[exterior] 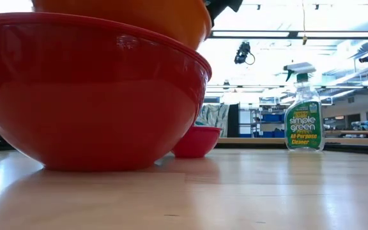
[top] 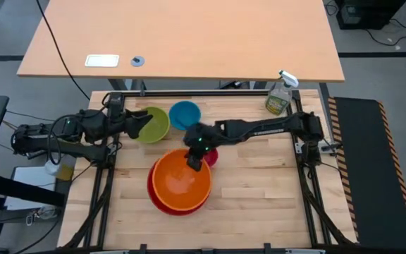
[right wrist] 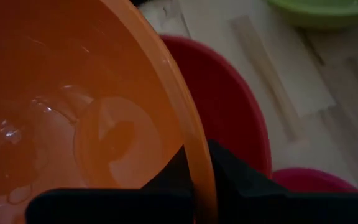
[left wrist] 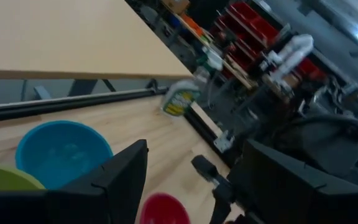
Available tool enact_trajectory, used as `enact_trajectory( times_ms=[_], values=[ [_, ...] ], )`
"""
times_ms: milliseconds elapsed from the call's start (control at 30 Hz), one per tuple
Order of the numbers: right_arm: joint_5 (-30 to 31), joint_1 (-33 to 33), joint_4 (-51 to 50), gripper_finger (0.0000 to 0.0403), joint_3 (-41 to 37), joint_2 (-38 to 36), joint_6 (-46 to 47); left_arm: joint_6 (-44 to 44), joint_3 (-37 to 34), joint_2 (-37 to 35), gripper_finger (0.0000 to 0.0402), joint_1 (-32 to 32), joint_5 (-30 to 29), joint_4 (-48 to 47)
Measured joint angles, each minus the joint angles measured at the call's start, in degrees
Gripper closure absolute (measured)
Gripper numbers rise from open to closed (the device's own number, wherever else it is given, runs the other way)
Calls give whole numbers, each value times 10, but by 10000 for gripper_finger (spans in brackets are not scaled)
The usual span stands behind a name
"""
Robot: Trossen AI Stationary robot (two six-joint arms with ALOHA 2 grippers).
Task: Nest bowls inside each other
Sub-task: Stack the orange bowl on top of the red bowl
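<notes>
The orange bowl [top: 182, 182] is held up partly inside the red bowl [top: 162, 203] near the table's middle. My right gripper [top: 195, 161] is shut on the orange bowl's far rim. The small pink bowl [top: 211, 156] stands on the table just beside it, partly under my right arm. Farther back, the lime green bowl [top: 155, 124] and the blue bowl [top: 185, 114] stand side by side. My left gripper [top: 144, 121] hangs open over the green bowl's left part, touching nothing. My right gripper pinches the orange bowl's rim [right wrist: 199, 163] on its far right side, one finger [right wrist: 169, 180] inside the bowl and one [right wrist: 238, 177] outside. The fingers slant down from the table's far right. The bowl's lower part [exterior: 171, 35] dips below the red bowl's rim.
A clear spray bottle [top: 279, 99] stands at the table's far right corner, also in the low view [exterior: 303, 115]. Bare wood lies in front of the red bowl and on the table's right half.
</notes>
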Motion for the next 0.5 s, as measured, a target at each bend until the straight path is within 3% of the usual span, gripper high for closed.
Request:
enact_trajectory(
  times_ms=[233, 500],
  values=[
    [65, 19, -46, 367, 23, 46, 14, 27, 0, -1, 134, 0, 57, -28],
    [66, 17, -42, 360, 24, 90, 34, 18, 0, -3, 134, -1, 94, -42]
  ],
)
